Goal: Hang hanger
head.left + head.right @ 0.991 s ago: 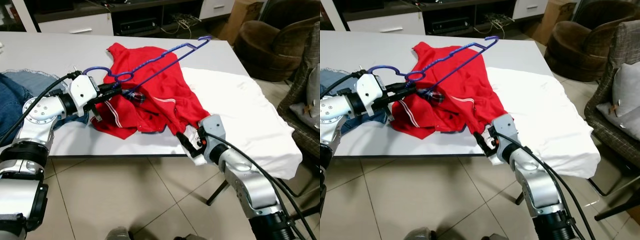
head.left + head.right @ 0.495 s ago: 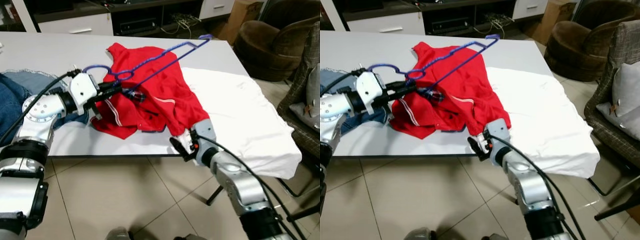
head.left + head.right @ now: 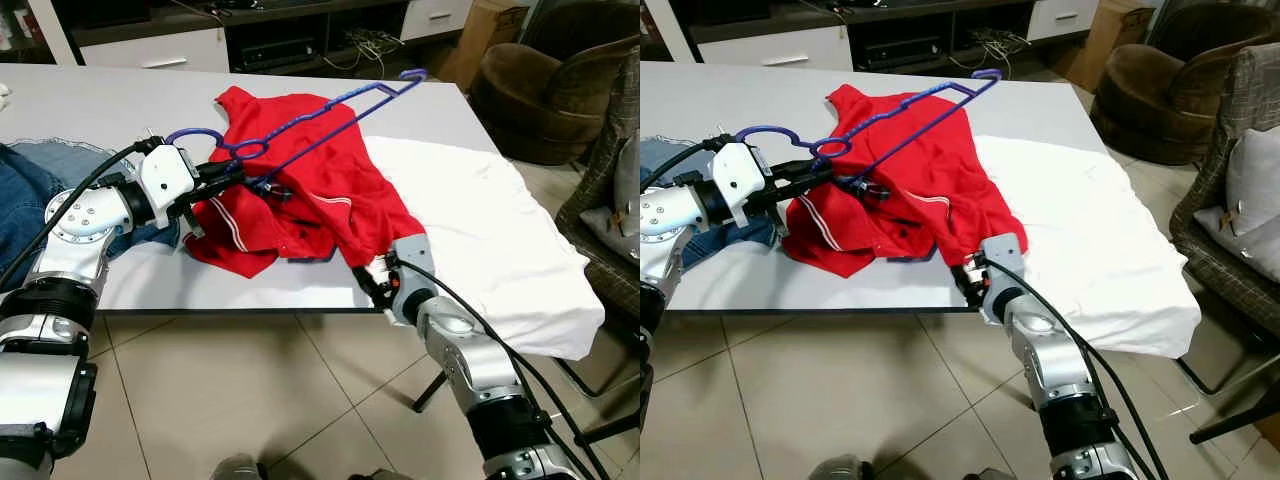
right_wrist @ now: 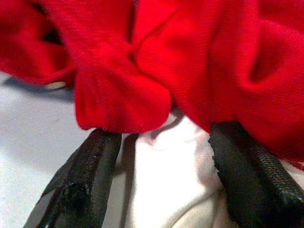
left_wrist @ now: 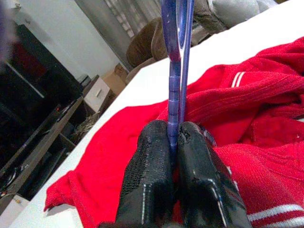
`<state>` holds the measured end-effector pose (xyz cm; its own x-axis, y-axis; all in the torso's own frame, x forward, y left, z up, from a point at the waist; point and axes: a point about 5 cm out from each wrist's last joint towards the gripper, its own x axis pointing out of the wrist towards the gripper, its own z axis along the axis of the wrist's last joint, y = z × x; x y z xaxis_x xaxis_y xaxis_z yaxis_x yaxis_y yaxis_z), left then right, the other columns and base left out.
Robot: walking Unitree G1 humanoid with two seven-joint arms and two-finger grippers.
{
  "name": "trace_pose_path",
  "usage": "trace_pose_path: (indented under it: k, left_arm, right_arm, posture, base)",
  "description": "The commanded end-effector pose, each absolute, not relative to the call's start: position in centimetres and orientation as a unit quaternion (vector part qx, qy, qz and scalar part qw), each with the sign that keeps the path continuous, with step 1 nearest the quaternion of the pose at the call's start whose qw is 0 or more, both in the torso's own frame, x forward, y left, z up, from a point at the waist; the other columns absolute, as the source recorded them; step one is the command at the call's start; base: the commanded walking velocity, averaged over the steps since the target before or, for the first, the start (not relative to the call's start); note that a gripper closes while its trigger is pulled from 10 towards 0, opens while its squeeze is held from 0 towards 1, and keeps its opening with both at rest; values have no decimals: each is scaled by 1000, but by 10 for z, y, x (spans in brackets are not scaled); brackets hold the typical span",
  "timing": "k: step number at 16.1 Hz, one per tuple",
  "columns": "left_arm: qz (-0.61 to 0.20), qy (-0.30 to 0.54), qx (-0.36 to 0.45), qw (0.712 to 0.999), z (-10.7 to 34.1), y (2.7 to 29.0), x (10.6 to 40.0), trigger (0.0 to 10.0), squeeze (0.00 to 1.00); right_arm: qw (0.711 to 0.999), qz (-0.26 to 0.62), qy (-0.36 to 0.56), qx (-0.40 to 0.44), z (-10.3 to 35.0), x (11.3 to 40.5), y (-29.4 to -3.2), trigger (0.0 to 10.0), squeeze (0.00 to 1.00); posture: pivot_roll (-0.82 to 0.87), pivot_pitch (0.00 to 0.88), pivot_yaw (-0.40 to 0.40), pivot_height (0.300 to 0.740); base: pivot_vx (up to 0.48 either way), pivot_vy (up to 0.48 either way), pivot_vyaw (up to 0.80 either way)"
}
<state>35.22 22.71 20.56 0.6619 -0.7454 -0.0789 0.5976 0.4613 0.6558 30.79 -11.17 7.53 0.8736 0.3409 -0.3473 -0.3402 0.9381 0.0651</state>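
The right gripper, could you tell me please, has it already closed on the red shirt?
No, the right gripper has its two black fingers spread wide, with white cloth lying between them.

No readable text, label or number anywhere.

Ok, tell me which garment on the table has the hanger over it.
The red shirt: the blue hanger held by the left end effector lies across it, not across the white garment or the jeans.

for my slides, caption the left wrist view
Left gripper shut on the blue hanger above the red shirt.
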Motion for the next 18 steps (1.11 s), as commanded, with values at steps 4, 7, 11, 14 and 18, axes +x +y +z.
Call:
trace_pose_path:
  k: [4, 7, 11, 14, 18]
  left_arm:
    - [-391, -122, 339, 847, 212, 228, 353, 0, 0]
    - [-392, -119, 340, 847, 210, 229, 352, 0, 0]
    - [-395, -119, 339, 846, 211, 227, 353, 0, 0]
    - [-399, -119, 338, 844, 210, 225, 353, 0, 0]
    - [-402, -118, 338, 843, 210, 224, 353, 0, 0]
  right_arm:
    - [982, 97, 160, 34, 85, 317, -145, 0, 0]
    - [988, 72, 114, 69, 110, 323, -164, 0, 0]
    - [985, 132, 94, 59, 127, 321, -160, 0, 0]
    - [983, 106, 135, 60, 106, 315, -163, 10000, 1000]
    - [985, -101, 127, 61, 106, 319, -225, 10000, 976]
  posture:
    - [57, 21, -24, 740]
    - [53, 24, -20, 740]
    - [47, 27, -16, 740]
    - [46, 30, -15, 740]
    - [50, 33, -9, 740]
  base:
    - [0, 0, 0]
    - [0, 0, 0]
    - [0, 0, 0]
    - [0, 0, 0]
    - [0, 0, 0]
